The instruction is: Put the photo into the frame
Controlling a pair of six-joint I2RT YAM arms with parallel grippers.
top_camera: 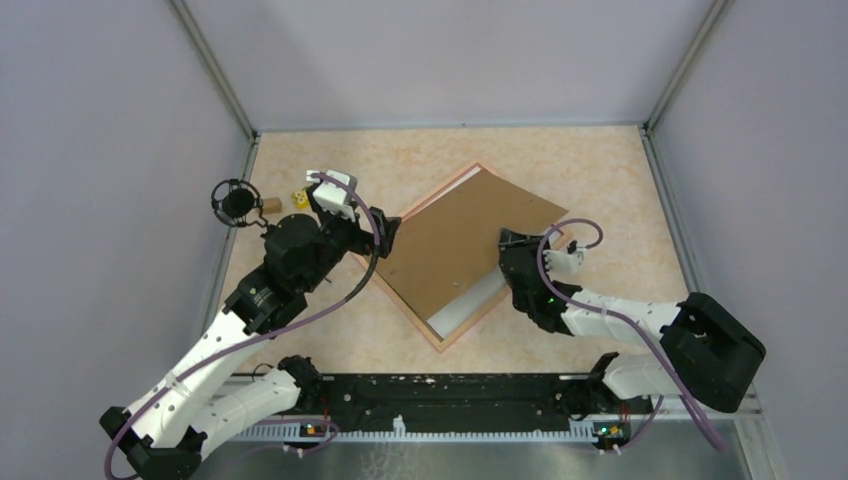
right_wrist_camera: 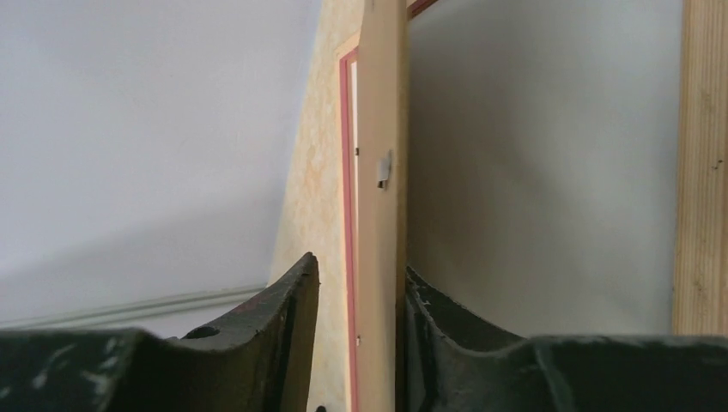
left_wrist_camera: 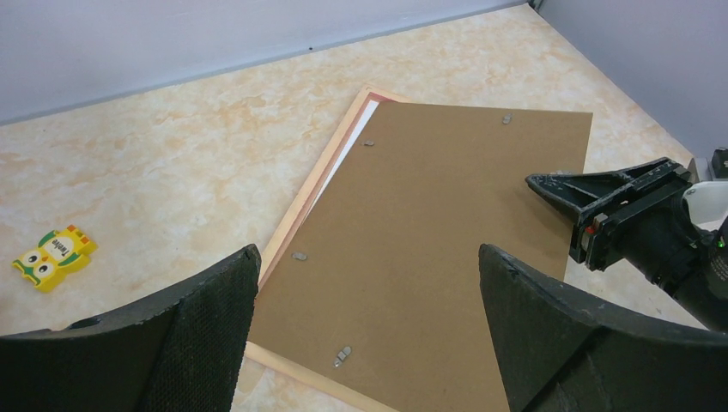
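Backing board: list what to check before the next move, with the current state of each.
1. Backing board square in the frame: not ok, skewed.
2. Photo flat underneath: cannot tell, only a white strip shows.
3. Left gripper open above the board: ok.
4. Right gripper clamped on the edge between its fingers: not ok, gap beside one finger.
5. Yellow owl toy apart from the frame: ok.

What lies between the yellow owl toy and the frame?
Nothing but bare marbled tabletop; the left wrist view shows the owl toy well apart from the frame.
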